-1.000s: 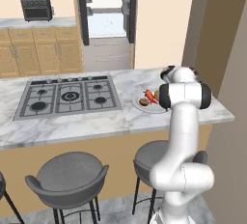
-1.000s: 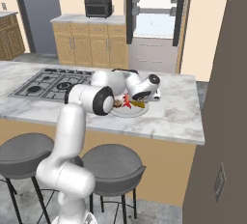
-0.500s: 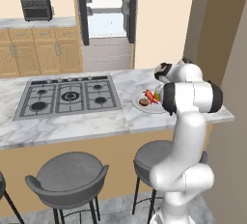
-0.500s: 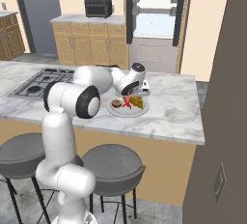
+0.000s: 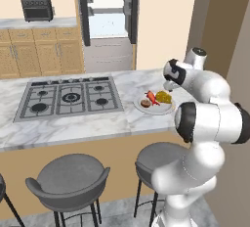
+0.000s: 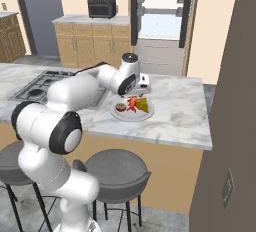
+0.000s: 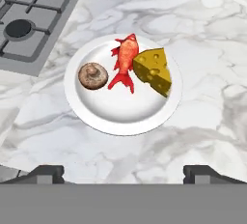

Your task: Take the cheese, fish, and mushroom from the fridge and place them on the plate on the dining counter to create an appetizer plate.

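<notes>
step: retreat – all three foods plated | two-finger gripper (image 7: 123,172) released, empty | lift straight up – clear round pale plate (image 7: 96,107), red-orange fish (image 7: 124,61)

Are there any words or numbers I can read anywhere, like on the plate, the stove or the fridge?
No words, labels or numbers can be read anywhere.
The plate is plain white, with no writing.
The cheese, fish and mushroom carry no labels.
The cooktop shows no marks that can be read.
The fridge and the small oven on the far counter are too small to show any text.
</notes>
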You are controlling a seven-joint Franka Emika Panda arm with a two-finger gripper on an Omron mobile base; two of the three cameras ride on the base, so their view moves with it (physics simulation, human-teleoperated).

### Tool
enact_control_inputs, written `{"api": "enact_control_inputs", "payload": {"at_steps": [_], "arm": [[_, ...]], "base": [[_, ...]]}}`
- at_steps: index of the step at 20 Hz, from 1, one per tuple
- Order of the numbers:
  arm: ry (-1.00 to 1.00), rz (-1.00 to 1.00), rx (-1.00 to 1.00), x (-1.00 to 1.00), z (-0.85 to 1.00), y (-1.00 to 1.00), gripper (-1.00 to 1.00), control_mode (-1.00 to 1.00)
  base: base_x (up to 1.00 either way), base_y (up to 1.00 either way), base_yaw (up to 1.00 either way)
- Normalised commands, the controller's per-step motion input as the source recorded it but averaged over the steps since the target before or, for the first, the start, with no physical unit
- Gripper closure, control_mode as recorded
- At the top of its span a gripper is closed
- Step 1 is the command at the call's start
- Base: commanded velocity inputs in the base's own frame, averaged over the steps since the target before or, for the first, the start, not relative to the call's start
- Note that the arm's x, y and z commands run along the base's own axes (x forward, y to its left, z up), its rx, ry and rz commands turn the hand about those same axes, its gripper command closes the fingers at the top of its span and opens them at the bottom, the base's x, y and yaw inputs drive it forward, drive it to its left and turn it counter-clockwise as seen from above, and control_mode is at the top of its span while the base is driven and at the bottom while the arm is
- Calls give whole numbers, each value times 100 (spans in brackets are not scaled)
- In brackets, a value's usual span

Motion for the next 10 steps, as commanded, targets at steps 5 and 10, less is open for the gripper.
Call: {"api": "enact_control_inputs", "payload": {"at_steps": [5, 10], "arm": [[-18, -15, -6, -100, 68, 46, -100, -100], [-33, -10, -13, -100, 65, 76, -100, -100]], "base": [[0, 0, 0], [0, 0, 0]]}}
